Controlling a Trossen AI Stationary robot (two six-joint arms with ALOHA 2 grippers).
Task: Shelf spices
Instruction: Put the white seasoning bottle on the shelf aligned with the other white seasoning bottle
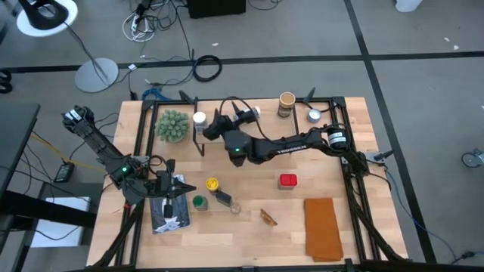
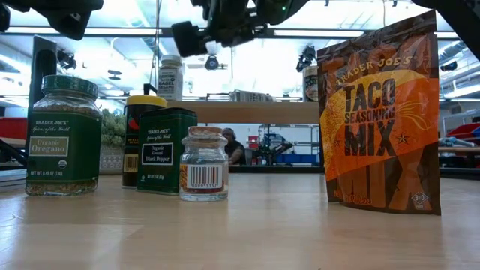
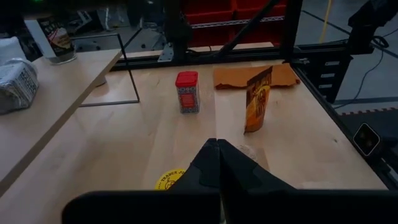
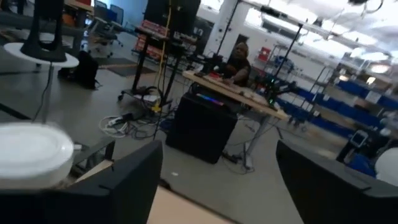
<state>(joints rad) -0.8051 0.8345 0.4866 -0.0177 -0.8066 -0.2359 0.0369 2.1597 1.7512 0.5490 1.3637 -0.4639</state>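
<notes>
Light wood worktop (image 1: 249,227); shelf (image 1: 249,125) at back. Right pincer (image 1: 214,126) spread over shelf, left pincer (image 1: 168,190) pressed together. Grey floor, cables behind.

You have a white-lidded jar (image 1: 200,119) and a tan cylinder (image 1: 286,104) upright on the shelf (image 1: 227,128), a light plank on thin black wire legs at the desk's back. On the desk stand a red tin (image 1: 287,180), a yellow-lidded jar (image 1: 212,184), a green-lidded oregano jar (image 2: 61,136), a green black-pepper tin (image 2: 166,151), a small clear jar (image 2: 203,164) and an orange taco seasoning pouch (image 2: 382,114).
</notes>
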